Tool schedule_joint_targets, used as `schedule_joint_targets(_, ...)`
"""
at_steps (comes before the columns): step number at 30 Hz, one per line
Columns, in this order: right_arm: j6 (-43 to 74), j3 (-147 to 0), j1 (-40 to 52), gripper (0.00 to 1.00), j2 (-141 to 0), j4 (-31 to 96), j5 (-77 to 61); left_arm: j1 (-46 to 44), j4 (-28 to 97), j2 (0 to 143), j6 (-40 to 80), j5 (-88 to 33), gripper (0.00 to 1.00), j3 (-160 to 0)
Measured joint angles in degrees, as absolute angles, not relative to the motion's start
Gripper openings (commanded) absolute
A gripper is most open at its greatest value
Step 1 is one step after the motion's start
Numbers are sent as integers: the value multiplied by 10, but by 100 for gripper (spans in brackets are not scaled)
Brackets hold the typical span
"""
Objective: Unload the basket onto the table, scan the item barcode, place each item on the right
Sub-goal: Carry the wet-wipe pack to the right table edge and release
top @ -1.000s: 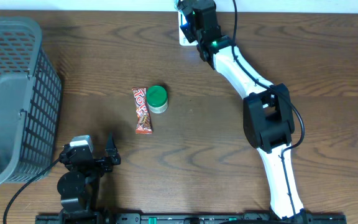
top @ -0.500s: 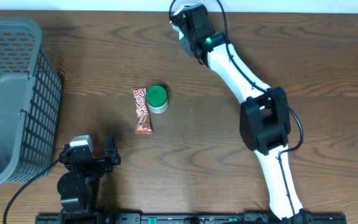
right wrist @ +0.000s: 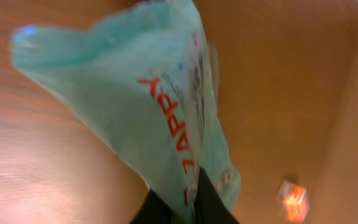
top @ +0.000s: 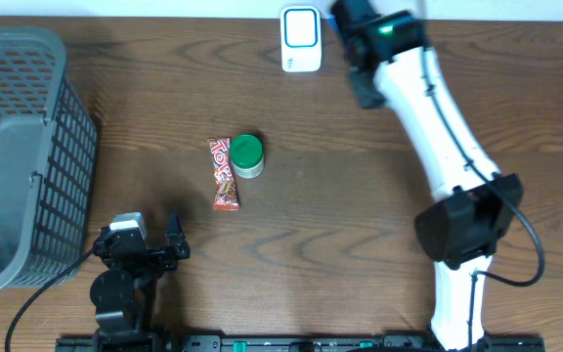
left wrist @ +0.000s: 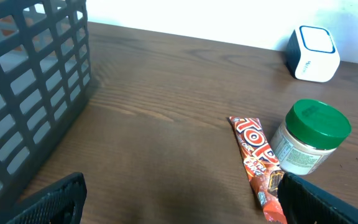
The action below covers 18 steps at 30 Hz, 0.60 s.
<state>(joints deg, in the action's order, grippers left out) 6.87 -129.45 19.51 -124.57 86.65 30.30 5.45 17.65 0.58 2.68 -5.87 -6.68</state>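
Note:
My right gripper (right wrist: 188,200) is shut on the lower end of a pale teal packet (right wrist: 145,93) with red lettering, which hangs blurred above the brown table. Seen from overhead, the right arm (top: 413,88) reaches to the table's back edge, its wrist just right of the white scanner (top: 301,39), and the packet is hidden beneath it. The scanner (left wrist: 312,53) also shows at the far right of the left wrist view. My left gripper (left wrist: 182,211) rests low near the front left of the table, open with nothing between its fingers.
A red candy bar (top: 225,174) and a green-lidded jar (top: 247,154) lie side by side mid-table, just ahead of the left gripper's right finger (left wrist: 322,202). A dark mesh basket (top: 18,156) fills the left side.
The right arm has swung from over the scanner's left side to its right, so the scanner now shows uncovered. The left arm has not moved.

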Motion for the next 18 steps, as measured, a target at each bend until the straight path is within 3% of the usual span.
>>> schedule_joint_targets(6,208,-1221,77,1,-1247,875,392,55,176,6,27,-59,98,-67)
schedule_joint_targets(18,254,-942,-164,1,-1253,594,423,55,177,6,27,-59,98,-67)
